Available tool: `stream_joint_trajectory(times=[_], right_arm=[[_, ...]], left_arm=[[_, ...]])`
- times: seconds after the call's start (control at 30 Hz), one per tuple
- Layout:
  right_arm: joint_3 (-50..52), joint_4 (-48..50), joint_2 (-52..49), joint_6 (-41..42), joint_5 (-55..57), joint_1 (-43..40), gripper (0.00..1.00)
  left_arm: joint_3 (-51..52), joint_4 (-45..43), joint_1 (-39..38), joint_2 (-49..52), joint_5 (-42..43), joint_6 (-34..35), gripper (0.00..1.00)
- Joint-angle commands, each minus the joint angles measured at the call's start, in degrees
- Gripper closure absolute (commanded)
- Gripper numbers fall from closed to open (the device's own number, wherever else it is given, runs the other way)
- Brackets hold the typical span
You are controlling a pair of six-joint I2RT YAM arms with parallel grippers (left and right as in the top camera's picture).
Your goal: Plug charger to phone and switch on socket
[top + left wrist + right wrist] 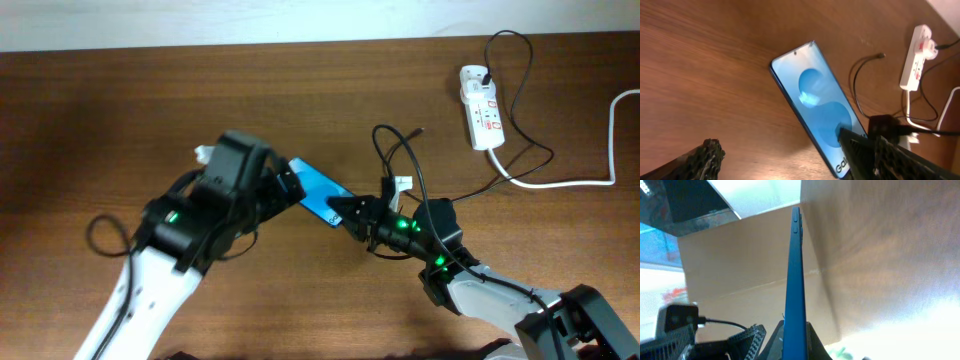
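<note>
The phone [318, 190] with its blue screen is held slantwise above mid-table, and it also shows in the left wrist view [815, 95]. My right gripper [348, 210] is shut on its lower right "Galaxy" end; in the right wrist view the blue phone edge [796, 265] stands between the jaws [796, 332]. My left gripper [285, 185] is open at the phone's upper left end, its fingers [800, 160] wide apart. The charger's black cable loops on the table, its free plug tip [420, 130] [881, 55] lying apart from the phone. The white socket [481, 105] [916, 62] sits at the back right.
The socket's thick white cord [570, 183] runs off to the right edge. The black cable loops between the socket and my right arm [440, 240]. The table is brown wood [120, 120].
</note>
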State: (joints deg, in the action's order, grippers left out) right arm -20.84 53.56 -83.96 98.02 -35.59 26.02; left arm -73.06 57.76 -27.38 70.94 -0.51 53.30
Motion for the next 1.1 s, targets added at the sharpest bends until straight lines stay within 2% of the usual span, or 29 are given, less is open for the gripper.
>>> stream_joint_trajectory(times=[0.0, 0.07, 0.3, 0.4, 0.63, 0.83, 0.93, 1.07], right_arm=[[-1.33, 1.09, 0.33, 14.45, -6.60, -0.28, 0.96], [-1.33, 1.09, 0.33, 21.46, -9.44, -0.28, 0.96], [-1.36, 5.20, 0.33, 21.49, -10.14, -0.28, 0.96], [-1.36, 5.35, 0.33, 21.49, -10.19, -0.28, 0.96], [-1.36, 5.33, 0.33, 21.49, -10.49, -0.28, 0.96], [-1.36, 5.18, 0.33, 21.49, -11.50, -0.28, 0.96], [-1.36, 5.16, 0.33, 21.49, -12.28, -0.28, 0.96], [-1.36, 5.16, 0.33, 21.49, -12.90, -0.28, 0.96]], left_arm=[[-0.07, 3.80, -0.33, -6.36, -6.67, -1.14, 0.01], [-0.07, 5.77, -0.33, -8.79, -7.72, -1.14, 0.01], [-0.04, 9.94, -0.33, -13.42, -7.89, -0.96, 0.01], [-0.04, 11.96, -0.33, -13.29, -7.56, 2.97, 0.01], [-0.04, 12.50, -0.33, -13.27, 0.81, 14.97, 0.01], [1.03, 8.55, -0.33, -13.27, 7.34, 18.08, 0.01], [3.82, 3.43, -0.17, -13.27, 10.03, 18.08, 0.01], [11.98, -7.06, 4.83, -13.27, 19.32, 16.06, 0.01]])
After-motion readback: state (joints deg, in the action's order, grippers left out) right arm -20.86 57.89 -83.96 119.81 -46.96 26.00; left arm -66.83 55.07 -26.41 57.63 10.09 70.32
